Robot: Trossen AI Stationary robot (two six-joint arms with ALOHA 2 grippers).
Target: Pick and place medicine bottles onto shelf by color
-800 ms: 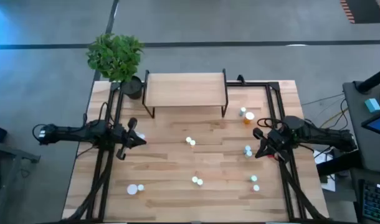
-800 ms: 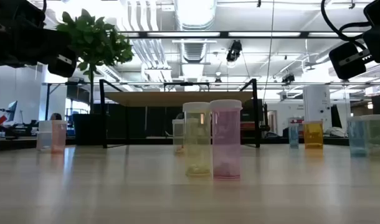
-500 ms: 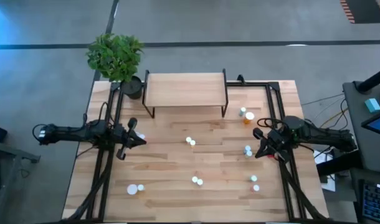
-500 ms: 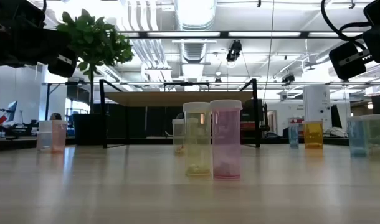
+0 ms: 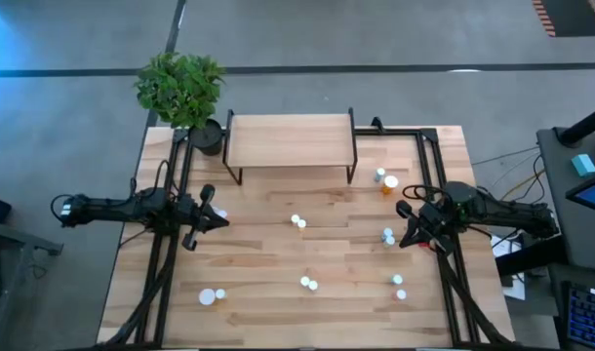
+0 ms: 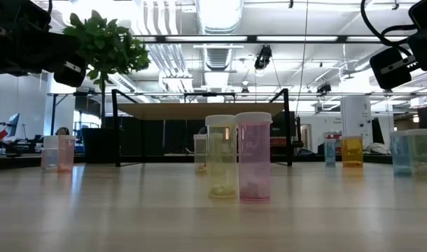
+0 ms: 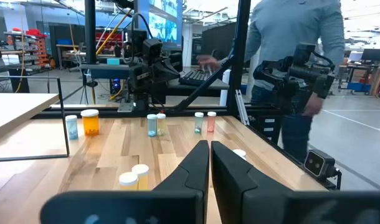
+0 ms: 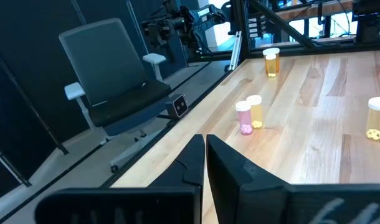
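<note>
The light-wood shelf (image 5: 288, 139) stands on thin black legs at the table's far middle; nothing is on it. Small white-capped medicine bottles stand upright on the tabletop: an orange one (image 5: 390, 183) with a teal one (image 5: 379, 175) near the shelf's right legs, a yellow-green pair (image 5: 298, 222) at the centre, a yellow-green and pink pair (image 6: 239, 156) near the front, a teal and yellow-green pair (image 5: 387, 235), and others front left (image 5: 213, 294) and front right (image 5: 399, 286). My left gripper (image 5: 224, 221) hovers at the left, shut and empty. My right gripper (image 5: 407, 232) hovers at the right, shut and empty.
A potted plant (image 5: 183, 90) stands at the table's far left corner beside the shelf. Black frame rails (image 5: 166, 263) run along both sides of the table. A person (image 7: 296, 68) stands beyond the table's right side. An office chair (image 8: 109, 74) shows in the right wrist view.
</note>
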